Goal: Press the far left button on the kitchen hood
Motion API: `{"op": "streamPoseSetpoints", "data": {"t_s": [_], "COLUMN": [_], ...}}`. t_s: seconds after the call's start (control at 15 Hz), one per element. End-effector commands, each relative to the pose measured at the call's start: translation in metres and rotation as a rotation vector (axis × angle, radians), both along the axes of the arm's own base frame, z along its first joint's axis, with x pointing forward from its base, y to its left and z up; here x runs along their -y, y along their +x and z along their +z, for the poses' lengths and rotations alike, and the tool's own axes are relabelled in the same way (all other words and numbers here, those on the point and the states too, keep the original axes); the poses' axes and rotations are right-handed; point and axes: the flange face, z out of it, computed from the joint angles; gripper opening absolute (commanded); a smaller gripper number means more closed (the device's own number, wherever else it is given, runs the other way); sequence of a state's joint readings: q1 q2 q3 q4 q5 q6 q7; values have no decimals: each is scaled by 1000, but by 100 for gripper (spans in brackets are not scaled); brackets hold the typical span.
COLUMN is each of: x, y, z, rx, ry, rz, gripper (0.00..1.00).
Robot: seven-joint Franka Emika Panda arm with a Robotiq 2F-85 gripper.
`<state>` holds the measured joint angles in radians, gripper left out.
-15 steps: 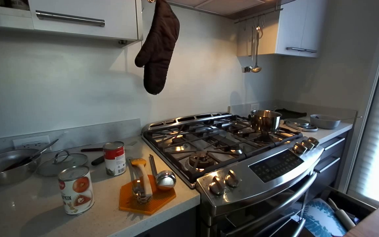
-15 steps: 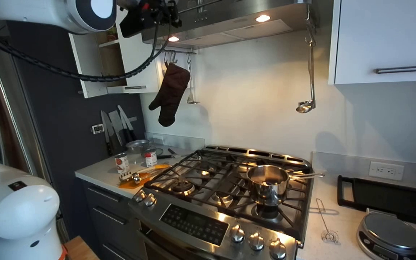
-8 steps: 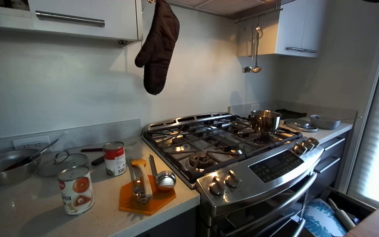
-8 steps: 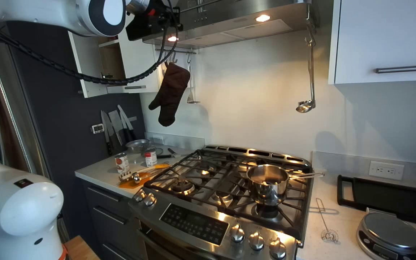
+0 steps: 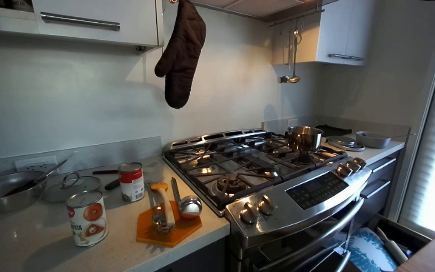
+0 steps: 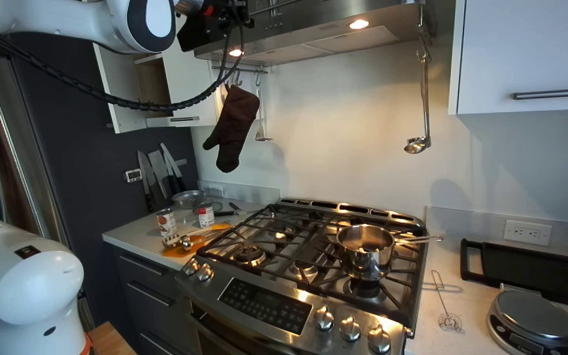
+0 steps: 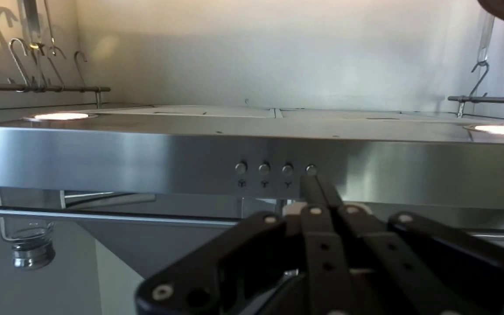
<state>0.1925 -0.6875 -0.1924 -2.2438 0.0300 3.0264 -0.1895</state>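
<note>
The kitchen hood is a wide grey metal slab, seen in both exterior views (image 5: pixel 247 6) (image 6: pixel 323 29) and upside down in the wrist view (image 7: pixel 103 153). The wrist view shows a row of several small round buttons on its front face. The endmost button (image 7: pixel 311 169) at that view's right is on the oven mitt's side, the left end in an exterior view. My gripper (image 7: pixel 315 178) is shut and empty, its fingertips together right at this button. I cannot tell whether they touch it. An exterior view shows the black gripper body (image 6: pixel 205 27) by the hood's left end.
A dark oven mitt (image 6: pixel 234 128) hangs under the hood's left end. Rails with hooks (image 7: pixel 42 88) run beside the hood, and a rail (image 7: pixel 125 217) runs along its front. White cabinets (image 6: pixel 525 54) flank it. The stove (image 6: pixel 308 256) with a pot (image 6: pixel 365 256) stands below.
The arm and gripper have moved right toward the hood's front in an exterior view, with only a small shift over the last half second. The hood and other things have not moved.
</note>
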Motion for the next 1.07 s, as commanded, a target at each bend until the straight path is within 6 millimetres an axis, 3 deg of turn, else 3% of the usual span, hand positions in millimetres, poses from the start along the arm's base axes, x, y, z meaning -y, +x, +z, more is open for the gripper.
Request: {"op": "streamPoseSetpoints", "data": {"t_s": [0.0,1.0], "x": [-1,-9], "y": [9,53], "z": [4,6], "rx": [23,51], "ry": [26,28], "rz": [2,20], "gripper": [0,0]}}
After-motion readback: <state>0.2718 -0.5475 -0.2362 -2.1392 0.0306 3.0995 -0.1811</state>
